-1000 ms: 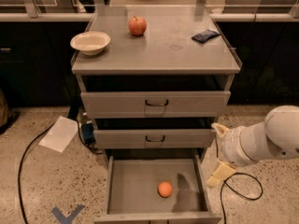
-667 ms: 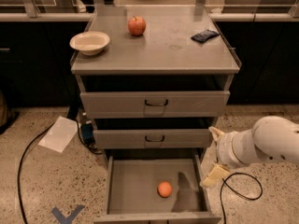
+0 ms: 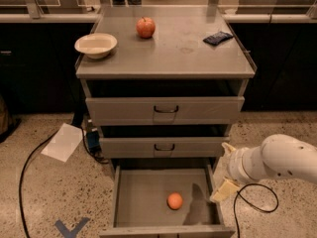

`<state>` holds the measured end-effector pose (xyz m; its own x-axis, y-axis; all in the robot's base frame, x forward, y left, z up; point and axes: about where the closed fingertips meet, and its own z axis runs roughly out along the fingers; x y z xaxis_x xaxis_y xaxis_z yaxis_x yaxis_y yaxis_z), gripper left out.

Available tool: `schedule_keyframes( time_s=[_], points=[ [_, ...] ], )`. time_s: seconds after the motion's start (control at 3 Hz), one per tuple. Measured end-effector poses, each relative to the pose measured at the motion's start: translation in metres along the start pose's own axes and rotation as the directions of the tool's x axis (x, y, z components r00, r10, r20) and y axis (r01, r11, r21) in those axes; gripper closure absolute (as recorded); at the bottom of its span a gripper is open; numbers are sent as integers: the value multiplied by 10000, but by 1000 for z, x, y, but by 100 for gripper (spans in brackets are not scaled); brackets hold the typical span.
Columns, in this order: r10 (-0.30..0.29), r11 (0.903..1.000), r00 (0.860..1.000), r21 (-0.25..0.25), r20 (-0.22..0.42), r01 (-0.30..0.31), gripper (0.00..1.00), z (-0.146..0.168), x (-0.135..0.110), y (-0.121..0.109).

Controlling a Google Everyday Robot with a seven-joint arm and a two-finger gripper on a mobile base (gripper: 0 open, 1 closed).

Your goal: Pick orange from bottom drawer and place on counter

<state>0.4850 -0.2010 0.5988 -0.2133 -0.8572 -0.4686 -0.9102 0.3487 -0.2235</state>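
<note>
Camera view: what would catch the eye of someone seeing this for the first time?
The orange lies alone on the floor of the open bottom drawer, right of centre. The gripper hangs just outside the drawer's right wall, jaws open, apart from the fruit. Up on the counter sit an apple at the back, a bowl at the left and a dark packet at the right.

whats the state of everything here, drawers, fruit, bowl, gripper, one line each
bottom drawer: pulled open
middle drawer: shut
top drawer: shut
orange: loose on the bottom drawer floor, not gripped
gripper: open, empty, by the bottom drawer's right wall
apple: upright on the counter
bowl: upright on the counter, looks empty
dark packet: lying flat on the counter
</note>
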Motion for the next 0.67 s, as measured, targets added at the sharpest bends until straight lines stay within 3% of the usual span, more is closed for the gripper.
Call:
schedule_keyframes(
  time_s=[0.67],
  points=[
    [140,9997,9979,-202,640,-128,0,83,20,15]
  ],
)
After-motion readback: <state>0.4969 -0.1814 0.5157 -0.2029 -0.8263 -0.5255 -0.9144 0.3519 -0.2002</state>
